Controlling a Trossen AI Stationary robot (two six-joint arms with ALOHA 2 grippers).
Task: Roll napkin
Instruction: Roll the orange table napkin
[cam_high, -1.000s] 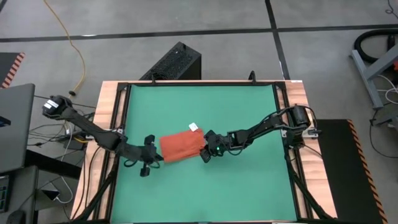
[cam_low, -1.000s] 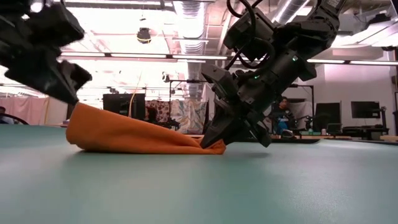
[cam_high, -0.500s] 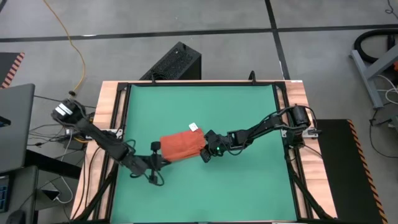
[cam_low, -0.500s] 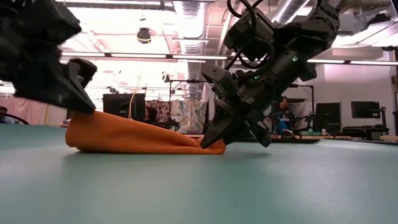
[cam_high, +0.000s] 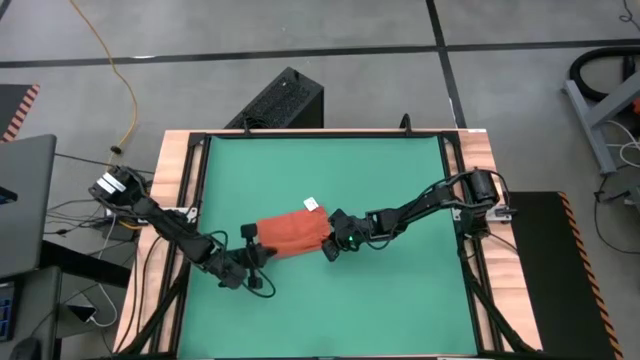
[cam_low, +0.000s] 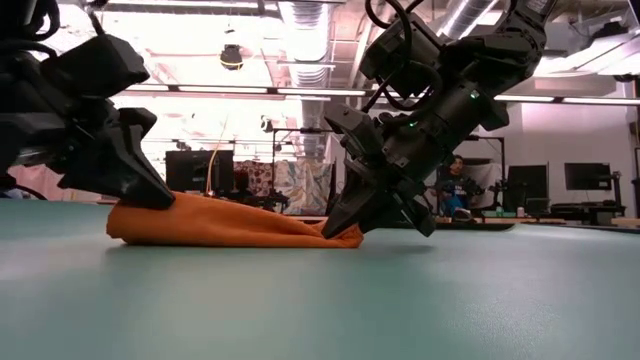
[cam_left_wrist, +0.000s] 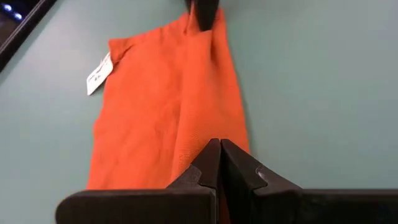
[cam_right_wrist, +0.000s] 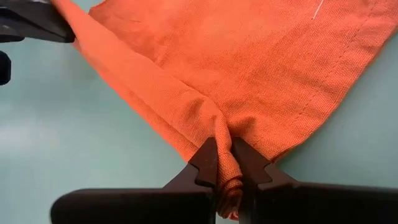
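The orange-red napkin (cam_high: 292, 232) lies on the green table's middle, with its white tag (cam_high: 311, 205) at its far right corner. My left gripper (cam_high: 256, 250) is shut on the napkin's left end. My right gripper (cam_high: 330, 246) is shut on its right end. A raised fold (cam_right_wrist: 143, 74) runs along the napkin's near edge between the two grippers. In the low view the napkin (cam_low: 220, 222) lies low on the table, a little higher at the left end. My left gripper pinches the napkin's left end near its near edge (cam_left_wrist: 208, 134) between its two fingers. The fingers slant down from the table's left. The end sits a little above the table (cam_low: 150, 210); the rest lies on it. My right gripper pinches the napkin's near right corner, a bunched fold of several layers (cam_right_wrist: 225, 168), between its two fingers. The fingers slant down from the table's right (cam_low: 340, 228). The corner rests on or just above the table.
The green mat (cam_high: 400, 300) has free room all round the napkin. A wooden frame (cam_high: 175, 180) borders the table. A black box (cam_high: 285, 100) stands on the floor beyond the far edge. A person (cam_low: 455, 185) sits in the room far behind.
My left gripper has gone down and a little toward the table's right and near edge, still shut on the napkin's left end. That end, held up in a peak before, is now low near the table. The right end has stayed in place.
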